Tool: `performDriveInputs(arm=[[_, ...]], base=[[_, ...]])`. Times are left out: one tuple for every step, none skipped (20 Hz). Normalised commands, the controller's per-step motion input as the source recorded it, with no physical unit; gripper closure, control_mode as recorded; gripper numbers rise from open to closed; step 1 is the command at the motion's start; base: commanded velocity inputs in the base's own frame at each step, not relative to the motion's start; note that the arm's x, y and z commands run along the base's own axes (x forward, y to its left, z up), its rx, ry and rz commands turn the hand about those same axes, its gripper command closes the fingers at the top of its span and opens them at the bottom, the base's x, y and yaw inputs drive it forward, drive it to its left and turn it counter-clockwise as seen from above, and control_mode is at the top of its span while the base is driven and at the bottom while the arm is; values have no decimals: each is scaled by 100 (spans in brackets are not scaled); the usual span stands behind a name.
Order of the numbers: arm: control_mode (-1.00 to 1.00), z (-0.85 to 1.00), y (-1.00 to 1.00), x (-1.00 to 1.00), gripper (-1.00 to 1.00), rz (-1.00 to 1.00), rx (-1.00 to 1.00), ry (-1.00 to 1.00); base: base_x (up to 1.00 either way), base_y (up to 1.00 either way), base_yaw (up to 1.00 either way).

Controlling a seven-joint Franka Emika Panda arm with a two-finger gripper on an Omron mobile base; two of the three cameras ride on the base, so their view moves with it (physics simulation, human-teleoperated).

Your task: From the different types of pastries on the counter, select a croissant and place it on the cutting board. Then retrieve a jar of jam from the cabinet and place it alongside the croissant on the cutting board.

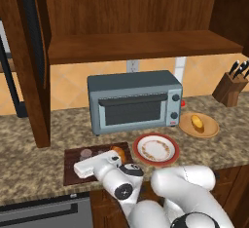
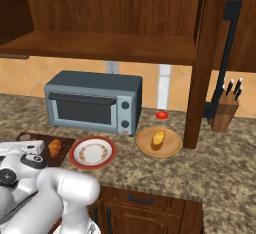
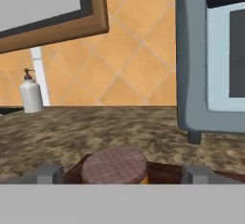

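The jar of jam (image 3: 114,164), orange-brown with a greyish lid, stands on the dark cutting board (image 3: 165,171). My gripper (image 3: 122,174) is open around it, one fingertip on each side with a gap to the jar. From the left base view the jar's lid (image 1: 86,152) shows on the board (image 1: 70,173) just beyond my gripper (image 1: 82,161). The golden-brown croissant (image 1: 118,152) lies at the board's right end, beside my hand. The croissant (image 2: 55,148) and board (image 2: 64,143) also sit at the left of the right base view. The cabinet shelf (image 1: 141,47) above is bare.
A grey toaster oven (image 1: 133,100) stands right behind the board. A red-rimmed plate (image 1: 155,149) lies to the board's right, then a wooden plate (image 1: 209,130) with the paler bun (image 1: 197,122). A knife block (image 1: 232,88) is far right. A soap bottle (image 3: 31,94) stands far off.
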Motion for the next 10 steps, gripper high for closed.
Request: performDriveInputs(arm=[[-100,28,0,-100,-100,-7,0,0],[-100,34,0,-100,-100,-10,2,0],[-100,42,0,-100,-100,-11,6,0],[-100,62,0,-100,-100,-13,10,2],[-100,69,0,-100,-100,-17,13,2],[-100,85,0,-100,-100,-18,16,5],[-100,87,0,-100,-100,-19,17,5],[-100,91,0,-100,-100,-19,21,5],[-100,86,0,-100,-100,-19,22,4],[-100,83,0,-100,-100,-20,23,4]], base=[[0,0,0],[0,0,0],[0,0,0],[0,0,0],[0,0,0],[0,0,0],[0,0,0],[0,0,0],[0,0,0],[0,0,0]])
